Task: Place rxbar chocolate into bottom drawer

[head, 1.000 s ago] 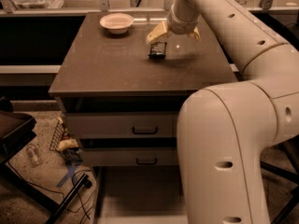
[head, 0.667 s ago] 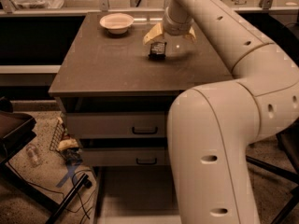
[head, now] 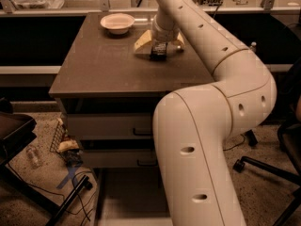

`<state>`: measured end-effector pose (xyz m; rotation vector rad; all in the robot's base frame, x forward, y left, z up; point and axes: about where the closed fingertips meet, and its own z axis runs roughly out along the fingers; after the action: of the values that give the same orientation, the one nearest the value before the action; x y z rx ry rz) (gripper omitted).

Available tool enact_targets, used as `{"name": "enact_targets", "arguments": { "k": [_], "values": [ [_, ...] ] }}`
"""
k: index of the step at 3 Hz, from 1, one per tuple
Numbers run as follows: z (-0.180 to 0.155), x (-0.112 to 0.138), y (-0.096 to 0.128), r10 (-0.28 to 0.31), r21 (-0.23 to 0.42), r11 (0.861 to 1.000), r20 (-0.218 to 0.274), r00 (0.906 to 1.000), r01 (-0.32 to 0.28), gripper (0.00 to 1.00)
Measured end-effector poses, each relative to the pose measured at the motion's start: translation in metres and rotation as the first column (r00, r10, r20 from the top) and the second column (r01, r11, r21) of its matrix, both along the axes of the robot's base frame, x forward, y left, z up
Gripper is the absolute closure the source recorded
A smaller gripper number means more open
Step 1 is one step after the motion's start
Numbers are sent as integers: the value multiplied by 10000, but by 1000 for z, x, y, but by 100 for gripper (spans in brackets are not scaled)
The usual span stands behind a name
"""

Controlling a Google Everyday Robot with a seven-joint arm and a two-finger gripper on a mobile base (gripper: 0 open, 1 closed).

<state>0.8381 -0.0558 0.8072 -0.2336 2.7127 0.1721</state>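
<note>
Toward 12 o'clock on the cabinet top (head: 103, 65), the gripper (head: 159, 47) stood down over the rxbar chocolate (head: 157, 54); it had not yet closed. Light, flat and slick-wrapped, the bar probably wanted a pinch across its narrow width. The bottom drawer (head: 123, 192) lay open at 6 o'clock.

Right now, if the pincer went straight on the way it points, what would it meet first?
The pincer points down over the cabinet top, with the rxbar chocolate directly under it, so it would likely meet the bar first, then the top itself. Whether it touches the bar now is unclear.
</note>
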Motion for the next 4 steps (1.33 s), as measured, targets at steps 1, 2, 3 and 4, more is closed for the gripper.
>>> {"name": "enact_targets", "arguments": {
  "k": [1,2,3,4],
  "values": [
    [-16,0,0,-125,27,9999,-294,9995,126,25],
    [-7,0,0,-127,25,9999,-295,9995,128,49],
    [1,0,0,-128,26,9999,-293,9995,129,72],
    [13,-1,0,-131,27,9999,-290,9995,131,100]
  ]
}}
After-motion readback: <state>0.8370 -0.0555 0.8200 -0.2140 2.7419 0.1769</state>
